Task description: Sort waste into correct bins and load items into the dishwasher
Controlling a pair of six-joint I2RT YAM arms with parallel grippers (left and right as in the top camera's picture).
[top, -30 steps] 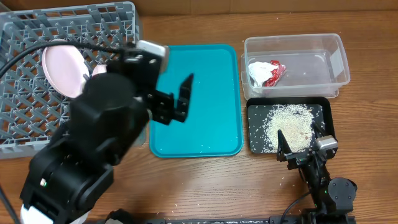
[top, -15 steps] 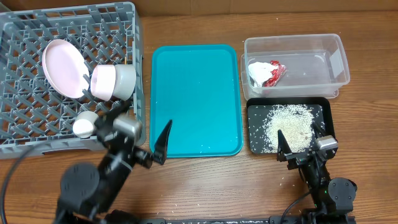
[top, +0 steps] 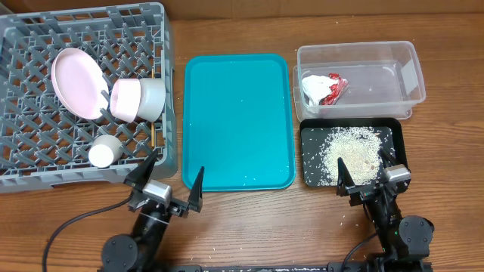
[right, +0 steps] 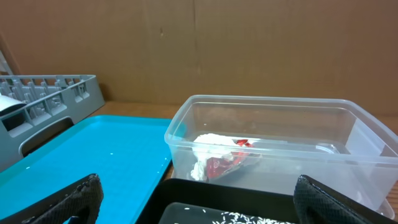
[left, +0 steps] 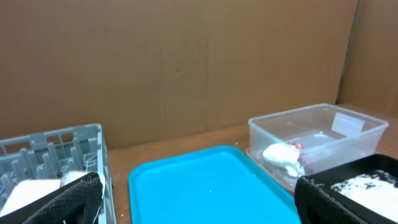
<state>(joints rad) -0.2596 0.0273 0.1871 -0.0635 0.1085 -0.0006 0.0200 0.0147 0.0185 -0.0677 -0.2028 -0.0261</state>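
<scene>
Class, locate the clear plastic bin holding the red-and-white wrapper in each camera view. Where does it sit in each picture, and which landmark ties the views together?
Overhead: the clear bin lies at the upper right.
Left wrist: the clear bin sits at the right, below mid-height.
Right wrist: the clear bin fills the centre and right.
Shared landmark: the teal tray, just left of the bin in every view.

Even bright light, soft shadows; wrist views slightly soft, no glare.
</scene>
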